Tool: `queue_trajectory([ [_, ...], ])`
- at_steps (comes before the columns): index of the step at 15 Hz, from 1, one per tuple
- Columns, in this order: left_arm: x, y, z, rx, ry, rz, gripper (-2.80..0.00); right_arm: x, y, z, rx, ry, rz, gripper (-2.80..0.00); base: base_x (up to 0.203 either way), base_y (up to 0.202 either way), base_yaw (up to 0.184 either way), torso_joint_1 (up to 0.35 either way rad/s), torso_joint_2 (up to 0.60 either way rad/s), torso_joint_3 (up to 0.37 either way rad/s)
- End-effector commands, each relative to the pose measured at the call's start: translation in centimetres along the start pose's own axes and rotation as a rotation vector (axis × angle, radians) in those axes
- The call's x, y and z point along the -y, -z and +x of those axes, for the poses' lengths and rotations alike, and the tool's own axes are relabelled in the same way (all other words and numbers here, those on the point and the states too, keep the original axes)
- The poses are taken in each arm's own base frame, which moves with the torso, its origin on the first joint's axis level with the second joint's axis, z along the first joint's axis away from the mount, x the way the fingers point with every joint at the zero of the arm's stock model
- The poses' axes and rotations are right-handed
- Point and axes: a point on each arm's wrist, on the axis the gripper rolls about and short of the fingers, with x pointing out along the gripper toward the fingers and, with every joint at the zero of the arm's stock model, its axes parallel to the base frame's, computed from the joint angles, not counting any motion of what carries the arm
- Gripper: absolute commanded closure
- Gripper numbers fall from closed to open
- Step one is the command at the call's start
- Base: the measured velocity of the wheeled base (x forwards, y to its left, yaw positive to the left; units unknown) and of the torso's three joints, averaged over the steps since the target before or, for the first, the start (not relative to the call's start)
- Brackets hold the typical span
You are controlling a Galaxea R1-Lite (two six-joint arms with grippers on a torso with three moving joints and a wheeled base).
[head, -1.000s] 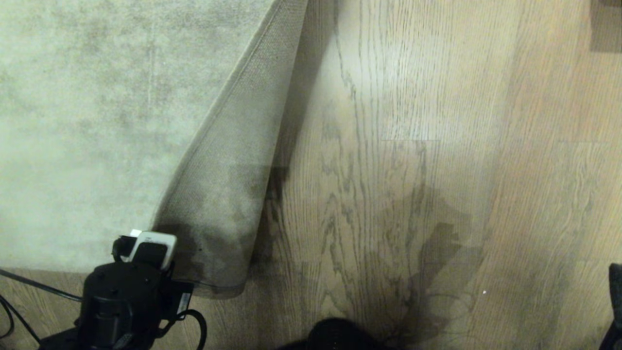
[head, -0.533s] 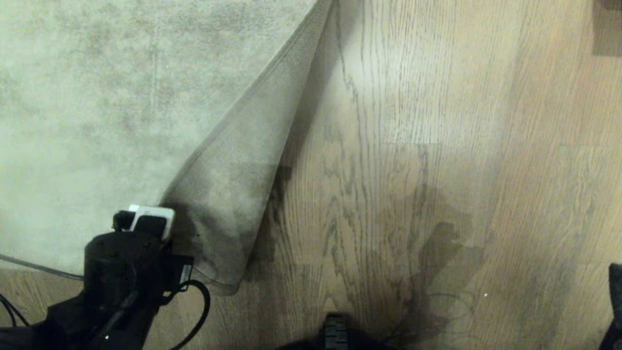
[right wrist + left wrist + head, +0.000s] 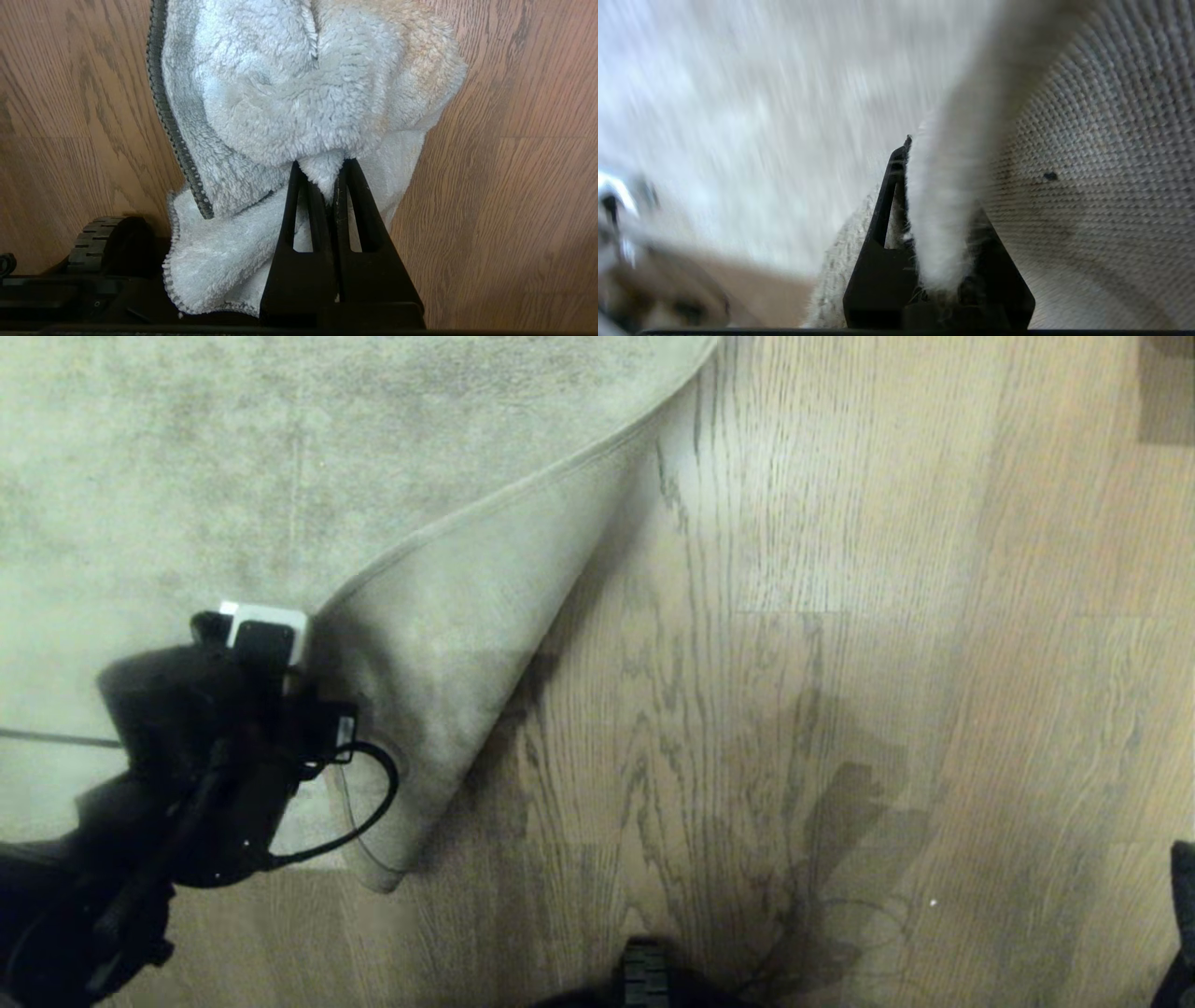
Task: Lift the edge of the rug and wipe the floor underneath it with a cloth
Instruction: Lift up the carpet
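Where the rug edge (image 3: 448,644) has been folded back over the grey-beige pile, its corner makes a broad triangular flap lying diagonally across the rug (image 3: 233,457), with the stitched hem running from the upper right of the head view down toward the left. The tip of the flap points toward the robot and hangs just over the floor (image 3: 840,616), whose oak-grain planks lie bare to the right of the fold. The left gripper (image 3: 934,186) is clamped on the rug edge: in the left wrist view the fuzzy hem passes between its black fingers (image 3: 882,219), with the tan woven backing (image 3: 1087,163) curving away on one side. In the head view the left arm (image 3: 187,756) reaches in from the lower left, its wrist bent over the rug beside the flap, a black cable (image 3: 364,803) looping off it. The right gripper (image 3: 334,177) shows only in its own wrist view, pointing down at the planks, its fingers pinched on a fold of the cloth (image 3: 303,93). The pale, fluffy cloth hangs bunched beyond the fingertips above the floor, beside a black ridged wheel (image 3: 98,242) of the base.
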Motion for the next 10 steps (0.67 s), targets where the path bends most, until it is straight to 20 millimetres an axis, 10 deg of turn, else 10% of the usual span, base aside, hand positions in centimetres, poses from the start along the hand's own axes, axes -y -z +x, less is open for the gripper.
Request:
queue_trajectory([
  [1,-0.3,-0.9,0.8,0.072,-0.024,0.000,0.00,0.0,0.0,0.0,0.000,0.000,0.000,0.00,0.000,0.000,0.000,0.000,0.00,0.000],
  [10,1.4,5.0,0.9,0.033,-0.026,0.032,0.00,0.0,0.0,0.0,0.000,0.000,0.000,0.00,0.000,0.000,0.000,0.000,0.00,0.000],
])
